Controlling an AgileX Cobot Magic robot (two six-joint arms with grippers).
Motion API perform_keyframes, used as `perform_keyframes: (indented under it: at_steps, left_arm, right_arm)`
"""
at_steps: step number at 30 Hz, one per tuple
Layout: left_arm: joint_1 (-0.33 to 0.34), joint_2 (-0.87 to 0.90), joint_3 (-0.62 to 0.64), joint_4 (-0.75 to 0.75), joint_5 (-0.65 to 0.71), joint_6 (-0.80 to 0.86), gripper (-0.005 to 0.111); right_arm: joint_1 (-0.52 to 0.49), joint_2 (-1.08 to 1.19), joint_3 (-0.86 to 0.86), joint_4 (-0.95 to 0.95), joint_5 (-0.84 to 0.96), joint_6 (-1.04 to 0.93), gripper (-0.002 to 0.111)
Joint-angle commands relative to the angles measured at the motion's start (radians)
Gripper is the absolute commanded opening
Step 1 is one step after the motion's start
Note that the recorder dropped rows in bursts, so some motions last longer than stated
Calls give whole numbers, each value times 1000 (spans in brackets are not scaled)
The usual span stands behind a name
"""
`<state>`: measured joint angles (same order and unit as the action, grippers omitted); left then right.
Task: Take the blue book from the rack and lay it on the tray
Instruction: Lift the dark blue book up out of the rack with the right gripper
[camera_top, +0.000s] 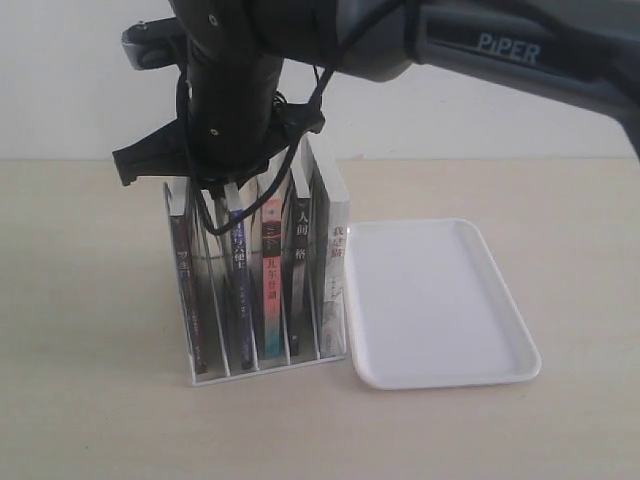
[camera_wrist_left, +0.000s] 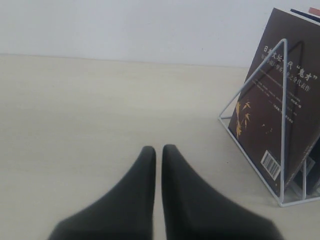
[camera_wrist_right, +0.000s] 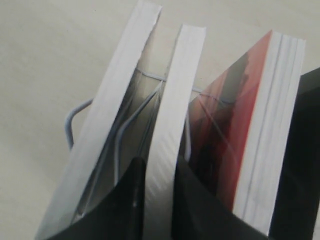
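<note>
- The blue book (camera_top: 238, 262) stands upright in the rack (camera_top: 270, 368), left of centre in the exterior view. It is in the second slot from the left, with the red book (camera_top: 271, 262) in the next slot to its right.
- The right pincer (camera_top: 232, 185) comes in from the upper right of the frame and sits directly over that slot. The book lies straight below it, with its long axis running up and down.
- In the right wrist view the right pincer (camera_wrist_right: 157, 165) straddles the blue book's (camera_wrist_right: 172, 90) top page edge. One finger (camera_wrist_right: 125, 200) is against each face, so it looks closed on the book.
- The left pincer (camera_wrist_left: 158, 150) is closed on nothing above bare desk (camera_wrist_left: 75, 110). In its own view the rack (camera_wrist_left: 283, 100) is off at the right edge, so the right arm is the nearer one.
- The tray (camera_top: 440, 382) lies flat on the desk (camera_top: 90, 300), just beside the rack's right side.
- As I judge it, the book has to rise along its own long axis until it clears the dividers. Only then can it go right and tip flat onto the tray. An early sideways pull could drag the rack or the neighbouring books.
</note>
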<state>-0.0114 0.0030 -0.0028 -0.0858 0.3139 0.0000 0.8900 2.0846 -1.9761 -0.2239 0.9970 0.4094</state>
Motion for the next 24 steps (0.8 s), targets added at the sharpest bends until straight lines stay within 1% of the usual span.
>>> perform_keyframes:
  at_steps: [1,13,24]
  left_arm:
    - [3,-3,3,0,-6,-8,5]
    - [3,-3,3,0,-6,-8,5]
    - [3,-3,3,0,-6,-8,5]
  right_arm:
    - [-2,-74,-2,-34,-9,4,0]
    - [-2,-171,-2,-36,-19,10,0]
    - [-2,-324,-2,-74,-19,10,0]
